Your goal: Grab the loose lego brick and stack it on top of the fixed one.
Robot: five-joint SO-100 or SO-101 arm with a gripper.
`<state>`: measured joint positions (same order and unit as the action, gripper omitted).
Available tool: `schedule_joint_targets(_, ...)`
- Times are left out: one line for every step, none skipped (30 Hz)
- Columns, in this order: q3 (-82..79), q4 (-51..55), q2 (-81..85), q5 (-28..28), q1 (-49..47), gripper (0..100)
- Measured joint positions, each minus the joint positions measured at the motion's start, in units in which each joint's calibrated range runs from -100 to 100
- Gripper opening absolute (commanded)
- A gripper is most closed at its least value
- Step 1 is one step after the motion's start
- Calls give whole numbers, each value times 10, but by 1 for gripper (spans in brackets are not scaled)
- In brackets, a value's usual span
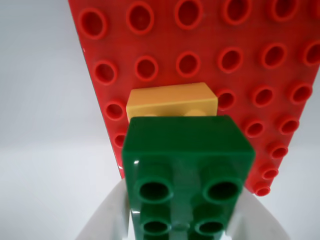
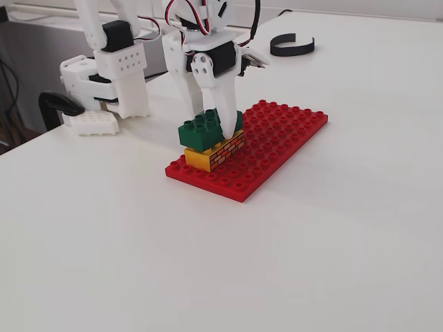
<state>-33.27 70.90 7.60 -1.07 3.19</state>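
The dark green loose brick [image 2: 197, 130] is held just above the yellow fixed brick [image 2: 218, 153], which shows its red-and-white brick-wall print. It looks roughly aligned and a little offset toward the left. The yellow brick stands near the left end of the red baseplate [image 2: 277, 138]. My gripper [image 2: 211, 128] is shut on the green brick, with one white finger [image 2: 223, 114] in front of it. In the wrist view the green brick [image 1: 187, 150] fills the lower middle between the white fingers of my gripper [image 1: 182, 220]. The yellow brick [image 1: 172, 102] peeks out beyond it on the baseplate [image 1: 240, 30].
The arm's white base [image 2: 111, 83] and a black clamp [image 2: 55, 104] stand at the table's left edge. A black C-shaped clip [image 2: 292, 47] lies at the back. White tabletop [image 2: 208, 263] surrounds the baseplate.
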Motion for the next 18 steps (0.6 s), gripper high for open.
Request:
schedule_joint_targets(-5, -5, 1, -1, 0, 7)
schedule_joint_targets(-9, -9, 2, -1, 0, 7)
schedule_joint_targets(-11, -12, 2, -1, 1, 7)
schedule_joint_targets(-11, -14, 3, -1, 1, 7)
schedule_joint_targets(-11, -14, 3, -1, 1, 7)
schedule_joint_targets(-11, -14, 3, -1, 1, 7)
schedule_joint_targets(-11, -14, 3, -1, 0, 7)
schedule_joint_targets(-11, -14, 3, -1, -1, 7)
schedule_joint_targets(-11, -14, 3, -1, -1, 7)
schedule_joint_targets(-11, -14, 3, -1, -2, 7)
schedule_joint_targets(-11, -14, 3, -1, -5, 7)
schedule_joint_targets(-11, -14, 3, -1, -9, 7)
schedule_joint_targets(-11, -14, 3, -1, -13, 7)
schedule_joint_targets(-11, -14, 3, -1, -18, 7)
schedule_joint_targets(-11, -14, 3, -2, -23, 7)
schedule_joint_targets(-11, -14, 3, -1, -30, 7)
schedule_joint_targets(-9, -16, 3, -1, -44, 7)
schedule_joint_targets(-9, -20, 3, -1, -50, 7)
